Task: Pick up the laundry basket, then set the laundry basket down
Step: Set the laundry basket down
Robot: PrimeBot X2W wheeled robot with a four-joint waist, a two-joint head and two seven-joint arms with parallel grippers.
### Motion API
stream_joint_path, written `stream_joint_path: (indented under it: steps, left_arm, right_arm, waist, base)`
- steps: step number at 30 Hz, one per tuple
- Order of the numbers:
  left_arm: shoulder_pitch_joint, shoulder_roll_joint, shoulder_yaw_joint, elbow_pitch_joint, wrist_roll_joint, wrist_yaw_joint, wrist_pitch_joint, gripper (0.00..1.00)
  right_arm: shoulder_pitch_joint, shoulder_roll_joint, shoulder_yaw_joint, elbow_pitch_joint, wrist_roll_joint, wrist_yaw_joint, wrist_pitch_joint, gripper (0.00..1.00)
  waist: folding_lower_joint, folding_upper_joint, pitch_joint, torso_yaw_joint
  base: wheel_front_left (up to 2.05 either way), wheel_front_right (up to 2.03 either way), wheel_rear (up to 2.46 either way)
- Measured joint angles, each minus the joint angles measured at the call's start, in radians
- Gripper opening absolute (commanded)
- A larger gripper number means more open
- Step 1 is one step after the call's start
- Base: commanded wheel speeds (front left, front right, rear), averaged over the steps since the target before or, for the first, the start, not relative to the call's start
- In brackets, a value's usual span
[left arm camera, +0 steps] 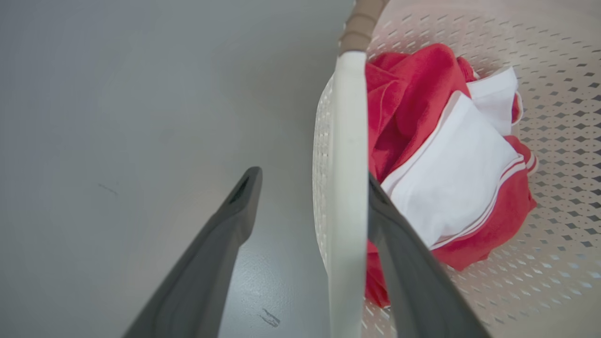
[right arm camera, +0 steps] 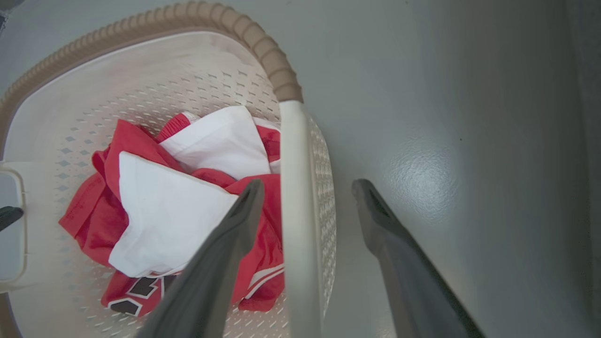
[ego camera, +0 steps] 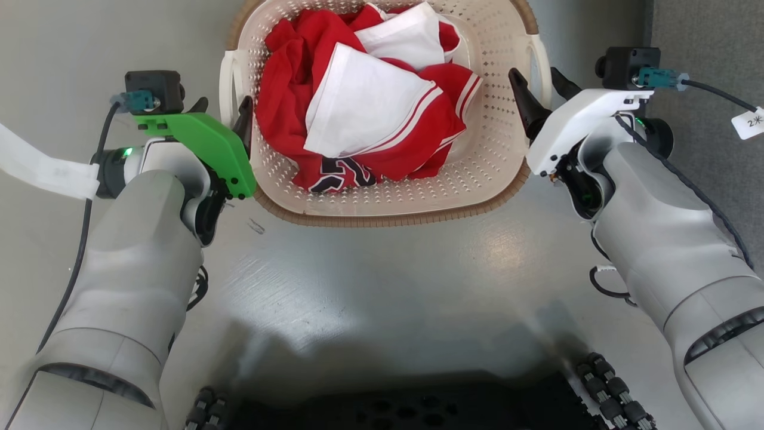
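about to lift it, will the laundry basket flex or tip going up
The laundry basket is probably light: thin perforated plastic, few clothes inside. Its walls may flex slightly. It likely stays level if left gripper and right gripper, open astride opposite sides, lift together.

The basket (ego camera: 495, 161) is cream, dotted with small diamond holes, with a brown ribbed rim (ego camera: 382, 218) and white handles (ego camera: 225, 77). The clothes (ego camera: 358, 107) are red and white, striped at one hem, with what may be dark blue lettering (ego camera: 343, 176) edged white. The floor (ego camera: 382, 280) is glossy grey. The left tool (ego camera: 224, 106) wears a green cover, the right tool (ego camera: 534, 74) a white one; both have dark fingers.
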Motion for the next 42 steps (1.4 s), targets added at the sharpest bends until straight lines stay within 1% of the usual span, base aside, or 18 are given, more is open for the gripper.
stream_joint_path:
  steps: [6,9,16,18,28,33,42]
  left_arm:
    - [0.001,0.000,-0.012,0.021,0.001,-0.001,-0.010,1.00]
    - [0.005,0.002,-0.031,0.035,0.029,-0.001,-0.019,1.00]
    - [0.039,0.001,-0.029,0.051,0.026,-0.003,-0.036,1.00]
    - [0.052,0.001,-0.029,0.055,0.025,-0.010,-0.044,1.00]
    - [0.119,0.001,-0.021,0.059,0.007,-0.011,-0.097,1.00]
    - [0.148,0.000,-0.009,0.053,-0.016,-0.019,-0.112,1.00]
    - [0.190,-0.001,0.002,0.036,-0.032,-0.019,-0.133,1.00]
  right_arm:
    - [0.001,0.008,0.006,0.015,0.010,0.000,-0.001,1.00]
    - [0.003,0.009,0.007,0.021,0.018,0.000,-0.004,1.00]
    - [0.020,0.011,0.010,0.035,0.026,0.000,-0.009,1.00]
    - [0.025,0.011,0.012,0.035,0.026,0.000,-0.014,1.00]
    - [0.079,0.016,0.022,0.032,0.032,0.001,-0.031,1.00]
    - [0.105,0.016,0.028,0.029,0.032,0.001,-0.036,1.00]
    - [0.151,0.016,0.052,0.014,0.024,0.001,-0.045,1.00]
  waist:
    - [0.0000,0.0000,-0.021,-0.004]
    - [0.0000,0.0000,-0.038,-0.007]
    - [0.0000,0.0000,-0.093,-0.013]
    - [0.0000,0.0000,-0.112,-0.014]
    - [0.0000,0.0000,-0.223,-0.026]
    - [0.0000,0.0000,-0.286,-0.029]
    - [0.0000,0.0000,-0.401,-0.030]
  base:
    - [0.00,0.00,0.00]
    - [0.00,0.00,0.00]
    - [0.00,0.00,0.00]
    - [0.00,0.00,0.00]
    - [0.00,0.00,0.00]
    - [0.00,0.00,0.00]
    - [0.00,0.00,0.00]
